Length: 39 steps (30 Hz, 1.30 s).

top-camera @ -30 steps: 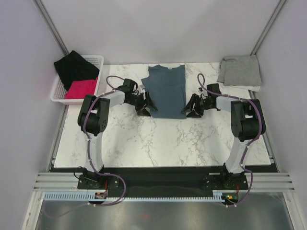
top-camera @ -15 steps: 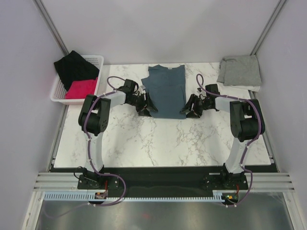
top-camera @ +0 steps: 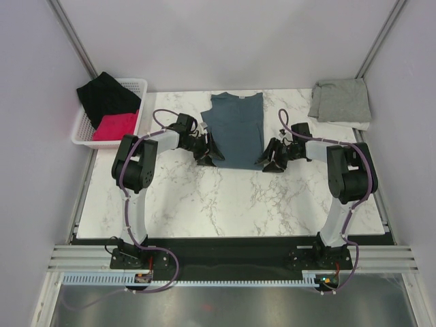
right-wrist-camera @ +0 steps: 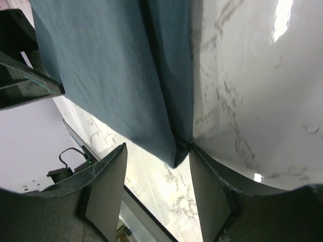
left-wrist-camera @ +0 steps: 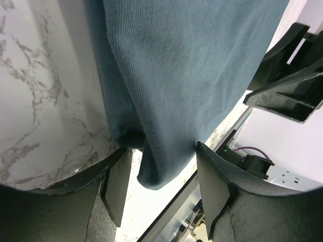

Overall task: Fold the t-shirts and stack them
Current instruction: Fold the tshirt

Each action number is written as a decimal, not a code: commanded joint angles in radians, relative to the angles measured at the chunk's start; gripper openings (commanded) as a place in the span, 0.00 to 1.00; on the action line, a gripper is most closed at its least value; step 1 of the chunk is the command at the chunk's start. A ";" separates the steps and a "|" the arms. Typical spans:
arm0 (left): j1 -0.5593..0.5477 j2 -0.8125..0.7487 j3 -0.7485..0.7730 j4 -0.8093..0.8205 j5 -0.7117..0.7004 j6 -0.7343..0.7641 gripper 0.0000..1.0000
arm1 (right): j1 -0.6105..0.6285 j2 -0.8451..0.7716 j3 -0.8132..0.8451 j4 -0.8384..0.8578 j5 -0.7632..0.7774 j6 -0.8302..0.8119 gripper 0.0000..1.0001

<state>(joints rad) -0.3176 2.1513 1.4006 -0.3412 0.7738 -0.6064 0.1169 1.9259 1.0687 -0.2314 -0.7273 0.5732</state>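
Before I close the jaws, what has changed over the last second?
The right gripper slid a little leftward onto the blue t-shirt's near right corner; the left gripper barely shifted. Nothing is gripped: both jaws stand open astride the hem. The blue t-shirt, grey t-shirt and basket stayed put.

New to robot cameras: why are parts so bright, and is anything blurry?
Right wrist view: light glares white off the marble table at top right. Left wrist view: the blue t-shirt shows sharp weave, and the background is washed out. Top view: evenly lit, nothing blurry.
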 commanded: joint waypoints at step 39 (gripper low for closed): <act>-0.038 -0.016 -0.060 -0.004 -0.010 -0.012 0.62 | -0.013 -0.079 -0.058 -0.003 0.046 -0.049 0.22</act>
<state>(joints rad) -0.3294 2.1509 1.3811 -0.3317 0.7994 -0.6098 0.1074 1.9015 1.0336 -0.2604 -0.7002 0.5419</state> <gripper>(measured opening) 0.618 0.216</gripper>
